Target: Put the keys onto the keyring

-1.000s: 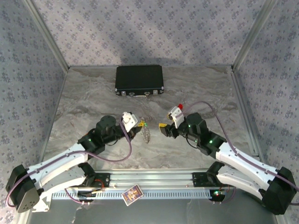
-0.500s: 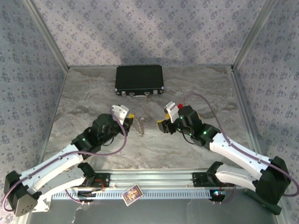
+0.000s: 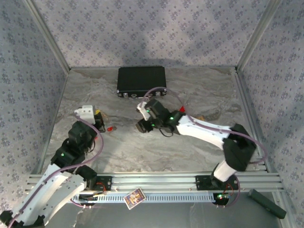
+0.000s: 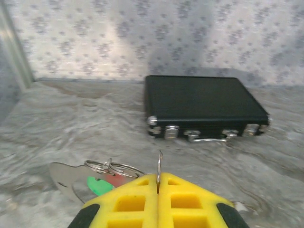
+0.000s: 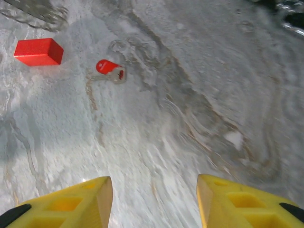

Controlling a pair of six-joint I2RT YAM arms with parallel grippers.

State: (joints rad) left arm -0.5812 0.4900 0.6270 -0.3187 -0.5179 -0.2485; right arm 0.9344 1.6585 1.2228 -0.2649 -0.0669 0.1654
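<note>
Right pincer (image 5: 153, 186) shifted, marbled table (image 3: 190, 147), patterned walls (image 3: 142, 33)

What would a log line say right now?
left gripper shut on keyring | right gripper open, facing red key on table

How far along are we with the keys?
Not done yet: keys with green and red heads hang beside the keyring. In hand: the left gripper is shut on that keyring. Left: one red key lies loose on the table ahead of the open right gripper.
</note>
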